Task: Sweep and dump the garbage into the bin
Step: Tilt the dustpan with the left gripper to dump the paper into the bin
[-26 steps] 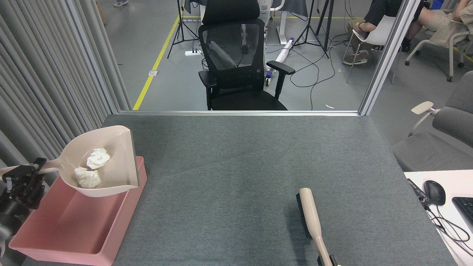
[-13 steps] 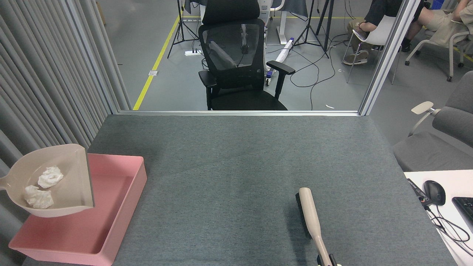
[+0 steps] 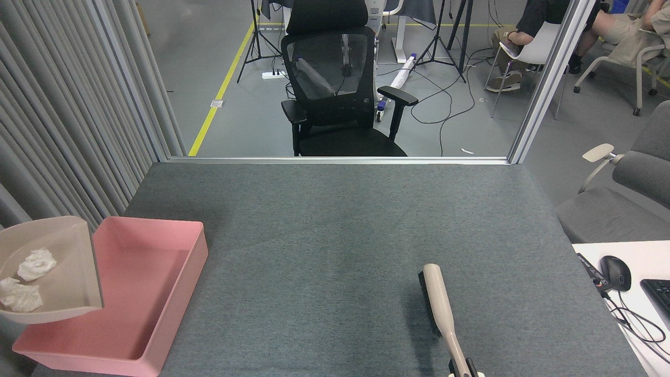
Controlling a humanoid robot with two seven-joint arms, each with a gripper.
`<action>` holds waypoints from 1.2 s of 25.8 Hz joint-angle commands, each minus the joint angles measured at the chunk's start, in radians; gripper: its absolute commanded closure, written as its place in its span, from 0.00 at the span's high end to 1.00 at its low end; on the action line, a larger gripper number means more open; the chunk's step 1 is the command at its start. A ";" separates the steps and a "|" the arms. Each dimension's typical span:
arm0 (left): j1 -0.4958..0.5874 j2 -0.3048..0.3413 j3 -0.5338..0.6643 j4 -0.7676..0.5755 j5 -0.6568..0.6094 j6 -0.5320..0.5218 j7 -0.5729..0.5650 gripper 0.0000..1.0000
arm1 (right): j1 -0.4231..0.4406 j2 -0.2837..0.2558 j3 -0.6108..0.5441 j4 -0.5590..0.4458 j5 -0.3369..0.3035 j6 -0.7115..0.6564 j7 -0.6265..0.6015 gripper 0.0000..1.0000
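A beige dustpan hangs at the left edge of the head view, above the left end of the bin, a light-pink tub whose inside shows bare. Two white wads of garbage lie inside the pan. The pan's handle and my left gripper are beyond the frame edge. A beige brush with black bristles lies low over the grey table at the front right. Its handle runs to the bottom edge, where my right gripper barely shows, its black fingertips flanking the handle.
The grey felt table stretches between bin and brush. A black office chair stands beyond the far edge. Grey curtain panels line the left side. At the right are a white desk with a mouse and cables.
The dustpan with both wads has moved left and down, from above the bin's middle to its left end, and the left gripper has left the view. The brush stayed where it was.
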 commanded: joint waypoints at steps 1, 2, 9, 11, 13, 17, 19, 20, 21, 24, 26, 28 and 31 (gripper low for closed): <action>-0.001 0.008 -0.018 0.006 -0.021 -0.034 0.000 0.07 | 0.000 0.000 0.000 0.000 0.000 0.000 0.000 0.22; -0.003 0.006 -0.018 0.006 -0.043 -0.045 0.000 0.07 | 0.000 0.000 0.000 0.000 0.000 0.000 -0.001 0.22; -0.049 -0.003 -0.016 0.010 -0.239 -0.151 0.012 0.08 | 0.001 0.000 0.000 0.000 0.000 0.000 -0.001 0.22; -0.073 -0.006 -0.015 0.011 -0.291 -0.154 0.013 0.08 | 0.001 0.000 0.000 0.000 0.000 0.000 -0.001 0.22; -0.098 -0.009 -0.010 0.019 -0.349 -0.159 0.015 0.08 | 0.001 0.001 0.000 0.000 0.001 0.000 -0.001 0.22; -0.124 -0.011 -0.005 0.020 -0.455 -0.195 0.033 0.08 | 0.003 0.001 0.000 -0.002 0.001 0.001 -0.003 0.22; -0.133 -0.009 -0.005 0.016 -0.509 -0.206 0.035 0.08 | 0.004 0.003 0.000 -0.002 0.001 0.001 -0.003 0.22; -0.136 -0.009 -0.004 0.011 -0.535 -0.209 0.035 0.08 | 0.004 0.003 0.000 0.000 0.000 0.001 -0.003 0.22; -0.146 -0.007 -0.004 0.011 -0.555 -0.211 0.035 0.07 | 0.004 0.003 0.000 -0.002 0.001 0.001 -0.003 0.22; -0.175 -0.006 -0.004 0.008 -0.642 -0.211 0.035 0.07 | 0.004 0.005 0.000 -0.002 0.001 0.001 -0.003 0.22; -0.198 -0.006 -0.004 0.006 -0.673 -0.211 0.035 0.07 | 0.004 0.003 0.000 -0.002 0.000 0.001 -0.003 0.22; -0.212 -0.006 -0.004 0.006 -0.687 -0.209 0.035 0.07 | 0.004 0.003 0.000 -0.002 0.000 0.001 -0.003 0.22; -0.225 -0.007 -0.004 0.006 -0.685 -0.195 0.033 0.08 | 0.003 0.003 0.000 -0.002 0.000 0.001 -0.003 0.22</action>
